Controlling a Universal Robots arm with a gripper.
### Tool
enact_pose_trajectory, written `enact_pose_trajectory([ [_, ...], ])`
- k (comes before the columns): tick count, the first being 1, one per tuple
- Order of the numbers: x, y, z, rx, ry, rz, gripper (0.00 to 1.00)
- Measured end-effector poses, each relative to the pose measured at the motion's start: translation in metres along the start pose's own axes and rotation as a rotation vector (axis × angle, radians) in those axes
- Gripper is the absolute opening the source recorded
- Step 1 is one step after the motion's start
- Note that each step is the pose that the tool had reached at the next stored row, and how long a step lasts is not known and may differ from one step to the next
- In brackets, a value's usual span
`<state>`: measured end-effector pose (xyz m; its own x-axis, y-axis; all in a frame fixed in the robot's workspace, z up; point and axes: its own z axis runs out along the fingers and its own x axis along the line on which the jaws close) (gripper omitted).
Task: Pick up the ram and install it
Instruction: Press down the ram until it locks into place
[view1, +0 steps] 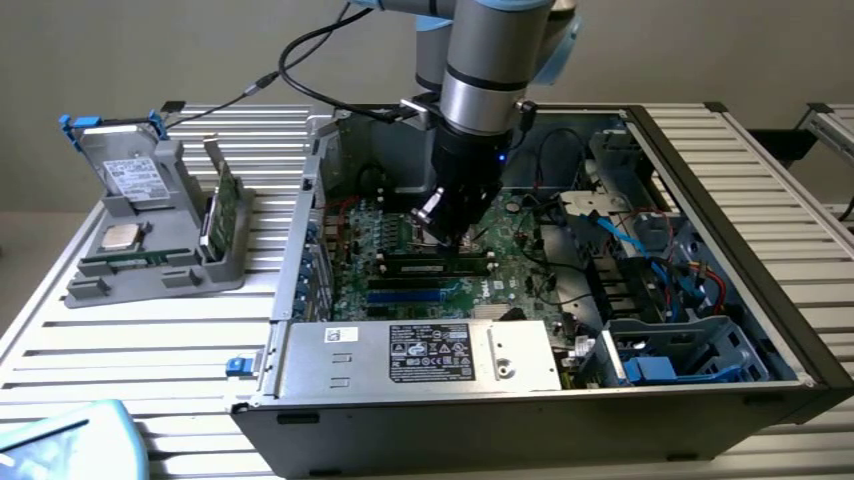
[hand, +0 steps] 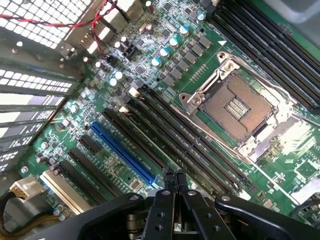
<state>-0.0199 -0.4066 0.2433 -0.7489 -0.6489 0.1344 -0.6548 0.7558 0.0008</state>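
The gripper (view1: 449, 232) hangs low over the motherboard (hand: 210, 55), fingers pressed together on nothing. A ram stick (view1: 430, 267) already sits in a slot just below it (seated, I'd judge), so the job looks nearly finished.

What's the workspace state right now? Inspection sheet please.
Surface: slatted metal table carrying an open PC case.
Job's things: ram, apparently lying along the memory slots below the gripper; not held.
Clutter: gray fixture with a drive, silver chip and upright green card.
Grippers: gripper over the motherboard, fingers shut, empty.
Cables: black arm cable; blue cables in the case.
Surroundings: plain wall.
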Motion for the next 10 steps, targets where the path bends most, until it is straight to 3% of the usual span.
enact_pose_trajectory([
  [6, 0.0, 0.0, 0.0, 0.0186, -0.001, 0.058, 0.11],
  [10, 0.0, 0.0, 0.0, 0.0235, -0.0027, 0.1, 0.11],
])
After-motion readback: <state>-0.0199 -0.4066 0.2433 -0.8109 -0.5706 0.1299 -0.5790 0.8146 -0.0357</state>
